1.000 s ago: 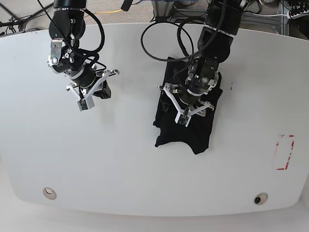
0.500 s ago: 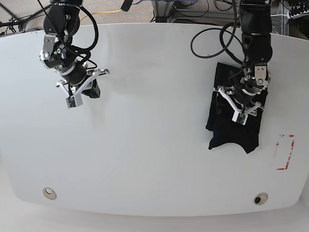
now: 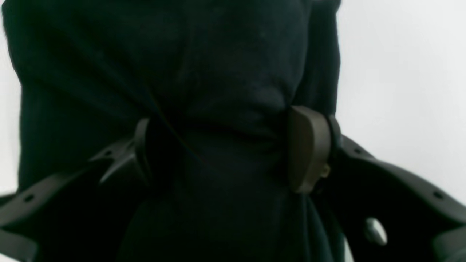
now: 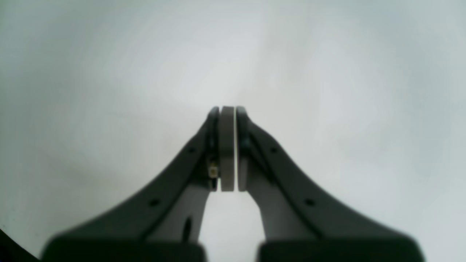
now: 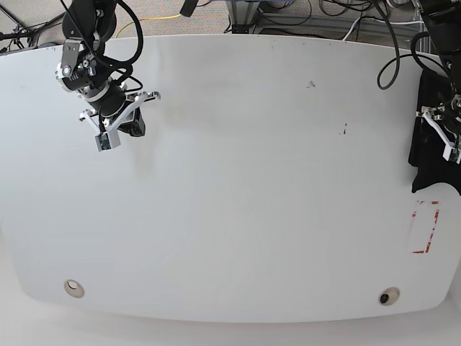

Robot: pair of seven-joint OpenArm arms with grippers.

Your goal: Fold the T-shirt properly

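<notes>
The black T-shirt (image 5: 419,173) lies as a folded bundle at the table's far right edge, partly cut off by the base view. My left gripper (image 5: 445,130) sits on top of it. In the left wrist view its jaws stand wide apart, pressed into the T-shirt (image 3: 218,65), with fabric bunched between the pads (image 3: 309,145) and spreading past both of them; left gripper (image 3: 225,145). My right gripper (image 5: 135,127) hovers over bare table at the far left, shut with nothing in it; the right wrist view shows the right gripper (image 4: 228,120) with its pads together.
A red rectangular outline (image 5: 425,227) is marked on the white table (image 5: 238,180) just below the shirt. Two round holes (image 5: 73,288) (image 5: 389,296) sit near the front edge. Cables hang behind the back edge.
My left arm has slid far to the right, and the T-shirt has moved with it from the table's middle to the right edge. The right arm drifted slightly left and back.
</notes>
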